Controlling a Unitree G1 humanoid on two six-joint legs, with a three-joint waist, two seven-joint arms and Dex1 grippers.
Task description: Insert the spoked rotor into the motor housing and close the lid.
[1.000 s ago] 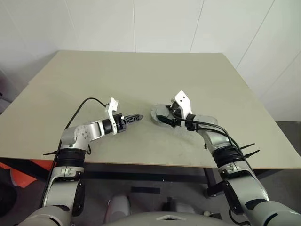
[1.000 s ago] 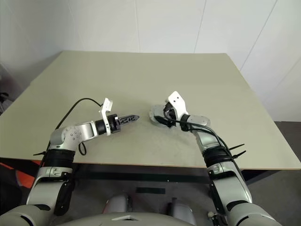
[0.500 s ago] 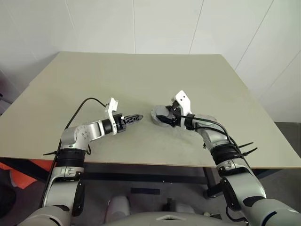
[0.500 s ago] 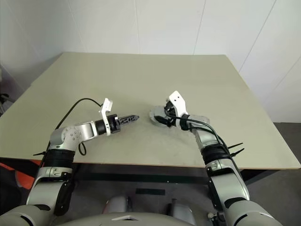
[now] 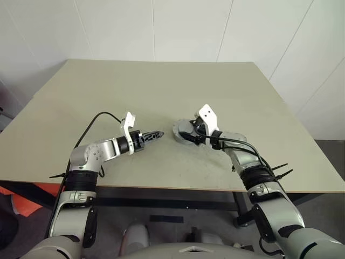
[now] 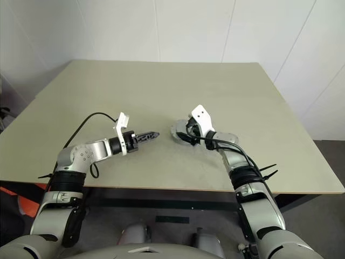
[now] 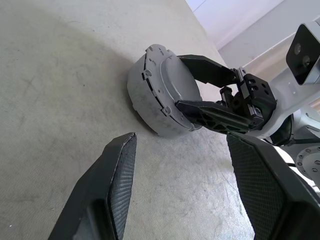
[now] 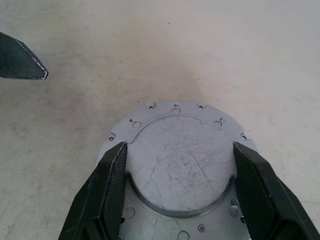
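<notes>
A round grey unit lies on the table (image 5: 161,86) near its middle. Its top is the lid (image 8: 182,160), plain grey face up, with a raised centre disc and a notched flange. I take the grey wall (image 7: 142,97) beneath for the outside of the motor housing. The spoked rotor is hidden. My right gripper (image 5: 185,133) reaches in from the right, and its fingers (image 8: 112,185) press against both sides of the raised disc. To the left, a short gap away, my left gripper (image 5: 158,133) points at the unit, open and empty. One of its fingertips (image 8: 25,62) appears in the right wrist view.
The beige table stretches wide beyond and to both sides of the unit, and its front edge (image 5: 172,189) runs just under my forearms. A black cable (image 5: 97,118) loops over the left arm. White walls stand behind the table.
The right forearm has shifted slightly. Both grippers and the grey unit stay where they were.
</notes>
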